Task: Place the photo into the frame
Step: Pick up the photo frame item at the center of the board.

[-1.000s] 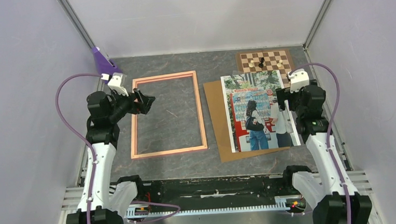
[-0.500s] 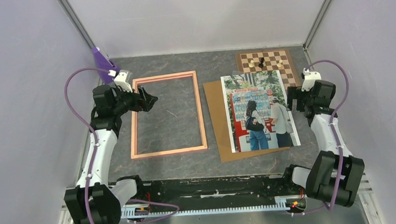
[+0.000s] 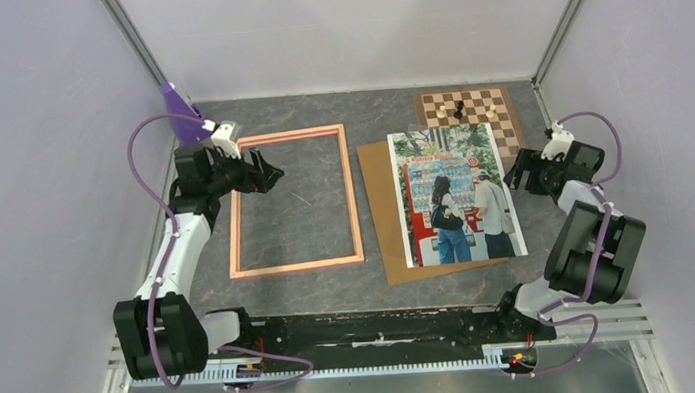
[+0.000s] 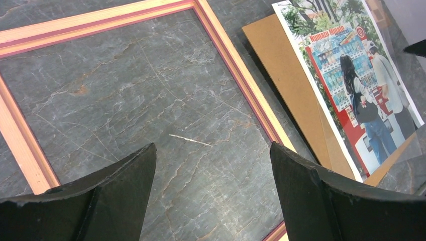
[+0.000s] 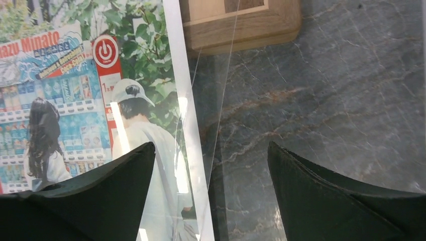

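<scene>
- Near strip of the grey marbled worktop: nothing of the task lies here.
- The frame lies flat to the left, with pale wood rails, a pink inner lip and bare worktop showing through its opening.
- The photo lies flat to the right on a brown backing board, near the frame but not touching it. It is not in the frame yet.
- A clear sheet lies over the print, and its edge runs past the print's right border onto the stone.
- Left hand: fingers spread wide and holding nothing, hovering over the far-left part of the frame and looking down into the opening.
- Right hand: also wide and empty, poised over the photo's right edge, one finger above the print and one above bare stone.
- Step in hand, as I judge it: the right hand's approach to pick up the print.
  - Come down low at that right border and work one finger under the paper before closing.
  - Watch the clear sheet, which may ride along or slide off.
  - Keep the print level and square to the opening when carrying it over.
  - The left hand is well placed to steady the frame.
- Writing: the banner on the vending machine reads "Numazu Minato", beside a red round power-symbol sign. The smaller print is too fine to read.
- Far right: a chessboard with a few pieces on it.
- Far left corner: a purple object, which I cannot identify.
</scene>
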Controlling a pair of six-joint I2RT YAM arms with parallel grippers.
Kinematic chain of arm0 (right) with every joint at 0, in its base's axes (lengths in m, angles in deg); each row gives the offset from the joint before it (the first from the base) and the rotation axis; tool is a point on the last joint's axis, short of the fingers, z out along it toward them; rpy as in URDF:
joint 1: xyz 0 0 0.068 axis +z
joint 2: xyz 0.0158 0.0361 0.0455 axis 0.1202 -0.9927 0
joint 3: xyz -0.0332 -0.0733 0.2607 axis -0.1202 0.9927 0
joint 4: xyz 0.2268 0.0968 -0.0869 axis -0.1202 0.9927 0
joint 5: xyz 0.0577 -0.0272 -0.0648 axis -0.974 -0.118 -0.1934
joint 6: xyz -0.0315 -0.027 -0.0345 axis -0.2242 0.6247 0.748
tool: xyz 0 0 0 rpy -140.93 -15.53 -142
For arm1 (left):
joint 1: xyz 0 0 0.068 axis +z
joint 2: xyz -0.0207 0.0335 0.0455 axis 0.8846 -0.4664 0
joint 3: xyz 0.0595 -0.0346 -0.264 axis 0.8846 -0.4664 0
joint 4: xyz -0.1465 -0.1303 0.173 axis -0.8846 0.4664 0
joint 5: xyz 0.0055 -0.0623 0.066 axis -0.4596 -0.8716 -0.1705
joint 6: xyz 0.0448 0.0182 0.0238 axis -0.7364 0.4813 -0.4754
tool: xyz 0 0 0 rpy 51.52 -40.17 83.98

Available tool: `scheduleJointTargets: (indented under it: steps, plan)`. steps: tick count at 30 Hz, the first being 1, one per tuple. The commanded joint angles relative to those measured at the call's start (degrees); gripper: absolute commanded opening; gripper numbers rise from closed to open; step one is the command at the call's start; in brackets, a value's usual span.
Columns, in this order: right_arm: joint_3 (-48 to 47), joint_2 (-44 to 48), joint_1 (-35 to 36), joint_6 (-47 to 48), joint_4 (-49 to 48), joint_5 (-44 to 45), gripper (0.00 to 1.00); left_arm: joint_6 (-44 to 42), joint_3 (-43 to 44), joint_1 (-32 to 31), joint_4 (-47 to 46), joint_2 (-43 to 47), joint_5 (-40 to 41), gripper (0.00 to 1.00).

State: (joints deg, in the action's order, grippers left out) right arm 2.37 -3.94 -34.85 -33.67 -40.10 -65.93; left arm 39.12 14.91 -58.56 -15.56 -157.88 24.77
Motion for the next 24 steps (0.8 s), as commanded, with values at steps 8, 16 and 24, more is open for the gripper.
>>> scheduleJointTargets:
  steps: [8, 16, 24]
  plan:
    - [-5.7, -10.2, -3.1, -3.4, -8.6, -12.4, 0.80, -1.2, 2.3, -1.5, -3.0, 0.0, -0.1, 0.90]
    - [-8.2, -16.3, -3.4, -4.0, -11.0, -17.4, 0.72, -1.5, 2.0, -1.9, -2.7, 0.1, 0.5, 0.90]
    - [-8.5, -19.2, -4.4, -4.8, -13.9, -20.4, 0.68, -2.4, 1.9, -2.9, -2.2, 0.0, 1.7, 0.90]
